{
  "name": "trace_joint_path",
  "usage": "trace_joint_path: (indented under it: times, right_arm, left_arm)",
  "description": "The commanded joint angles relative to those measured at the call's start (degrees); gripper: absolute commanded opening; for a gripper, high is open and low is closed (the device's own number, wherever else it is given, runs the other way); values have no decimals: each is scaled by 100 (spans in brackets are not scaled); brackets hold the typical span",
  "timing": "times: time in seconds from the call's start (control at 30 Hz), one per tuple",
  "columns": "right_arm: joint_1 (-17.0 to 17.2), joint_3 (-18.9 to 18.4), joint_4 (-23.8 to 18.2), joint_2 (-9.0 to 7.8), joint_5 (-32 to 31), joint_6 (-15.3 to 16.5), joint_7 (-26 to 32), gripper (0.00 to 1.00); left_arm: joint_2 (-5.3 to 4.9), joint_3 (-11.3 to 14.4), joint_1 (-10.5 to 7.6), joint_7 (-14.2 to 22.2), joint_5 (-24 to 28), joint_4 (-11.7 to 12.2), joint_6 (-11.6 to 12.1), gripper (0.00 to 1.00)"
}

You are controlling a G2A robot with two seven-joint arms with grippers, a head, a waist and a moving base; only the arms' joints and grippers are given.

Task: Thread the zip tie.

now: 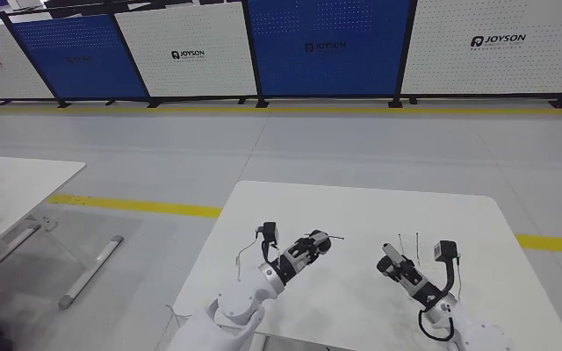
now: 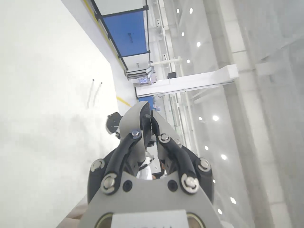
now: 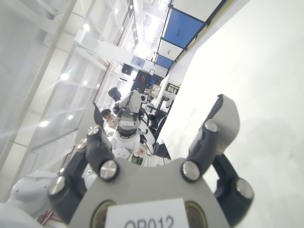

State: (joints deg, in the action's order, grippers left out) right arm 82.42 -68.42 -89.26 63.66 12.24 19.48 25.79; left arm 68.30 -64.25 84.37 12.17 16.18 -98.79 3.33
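The white table [image 1: 369, 206] stands a little way out from the blue and white partition panels, with both arms coming up over its near edge. Toward the near left corner, the left gripper [image 1: 318, 241] hangs high above the surface with its fingers [image 2: 133, 119] pressed together on a thin black zip tie [image 1: 335, 237]. The free length of the strap sticks out past the fingertips and points toward the right edge, lifted clear of the tabletop. Across a bare stretch of table, the right gripper [image 1: 387, 253] sits over the near half, closer to the right edge. Its two fingers [image 3: 224, 112] are spread wide with nothing between them, and they point toward the far left. Just beside its tips, on the side toward the right edge, two more zip ties [image 1: 401, 243] [image 1: 416, 247] lie flat on the table. They lie side by side without touching, both running roughly from the near edge to the far one. From the left wrist view each shows a small dark head at one end. These two loose ties are well apart from the one in the left gripper.
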Motion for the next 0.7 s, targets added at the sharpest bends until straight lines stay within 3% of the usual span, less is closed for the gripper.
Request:
trace_joint_path:
  times: [0.0, 0.13, 0.47, 0.57, 0.67]
  right_arm:
    - [0, 0, 0, 0, 0, 0, 0, 100]
    - [0, 0, 0, 0, 0, 0, 0, 100]
    - [0, 0, 0, 0, 0, 0, 0, 100]
    - [0, 0, 0, 0, 0, 0, 0, 100]
    - [0, 0, 0, 0, 0, 0, 0, 100]
  left_arm:
    - [0, 73, -21, -142, -395, 87, -117, 0]
    - [-4, 165, -22, -105, -646, 211, -366, 0]
    - [3, 169, -1, -79, -494, 194, -362, 0]
    - [13, 137, -3, -204, -453, 170, -203, 0]
    - [17, 8, 76, -110, 28, 11, 153, 0]
